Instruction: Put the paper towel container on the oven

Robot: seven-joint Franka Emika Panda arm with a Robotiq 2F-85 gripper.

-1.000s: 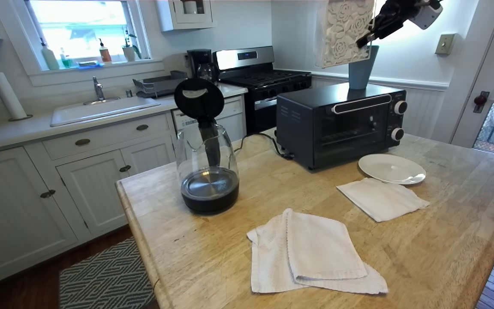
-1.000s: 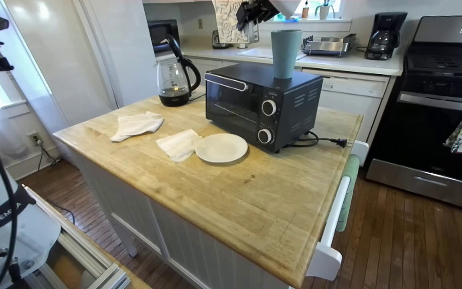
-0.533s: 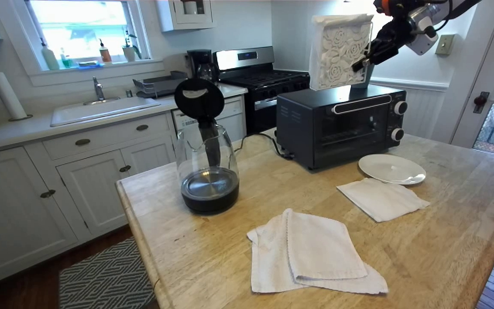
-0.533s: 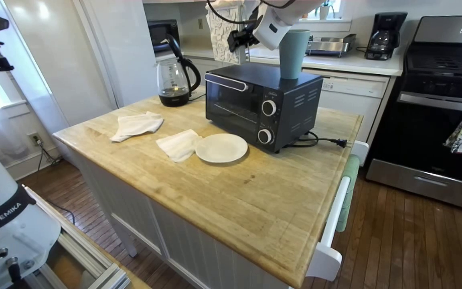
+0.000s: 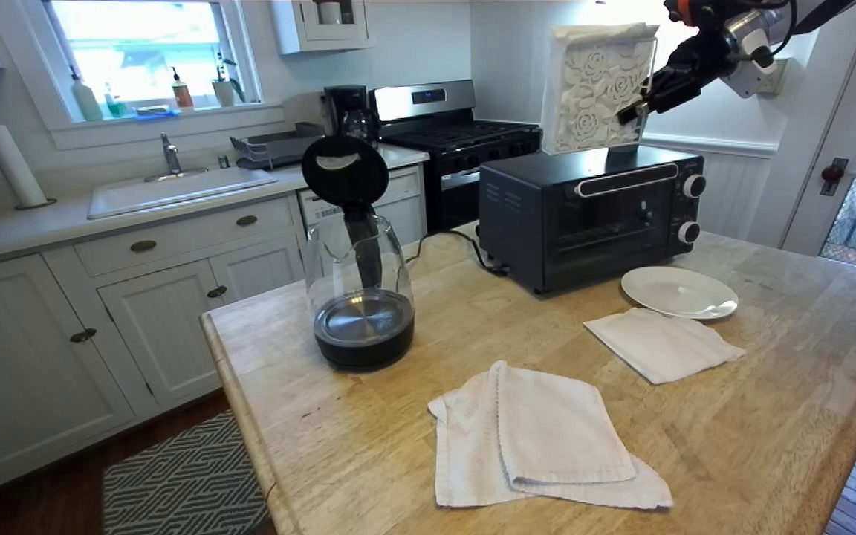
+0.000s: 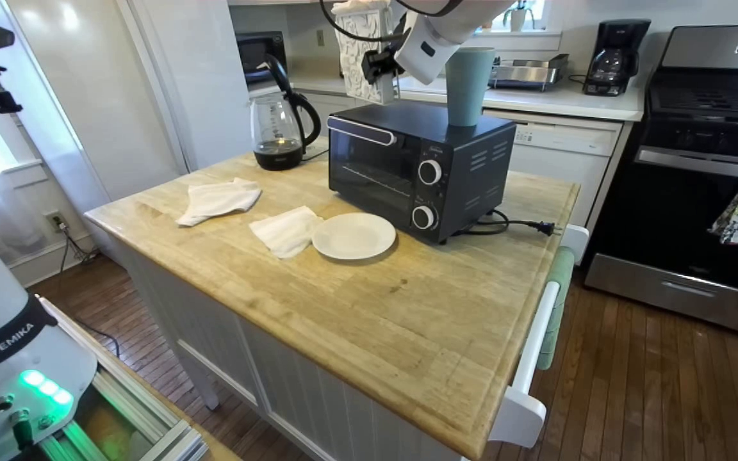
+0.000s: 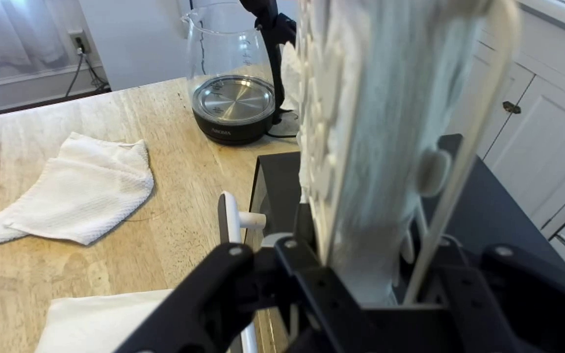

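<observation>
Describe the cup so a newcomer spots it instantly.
Find the wooden table, then the black toaster oven on it. Upright on its top stands the cup. Unlike the boxy, white, rose-patterned paper towel holder nearby, it's plain, tapered and blue-green.

In an exterior view, the gripper (image 6: 379, 67) holds the paper towel container (image 6: 354, 57) over the black toaster oven (image 6: 407, 160); contact between the two cannot be determined. A teal tapered cup (image 6: 468, 86) stands upright on the oven. On the wooden tabletop (image 6: 369, 314), a white plate (image 6: 354, 236) adjoins a white cloth (image 6: 284, 233).
</observation>
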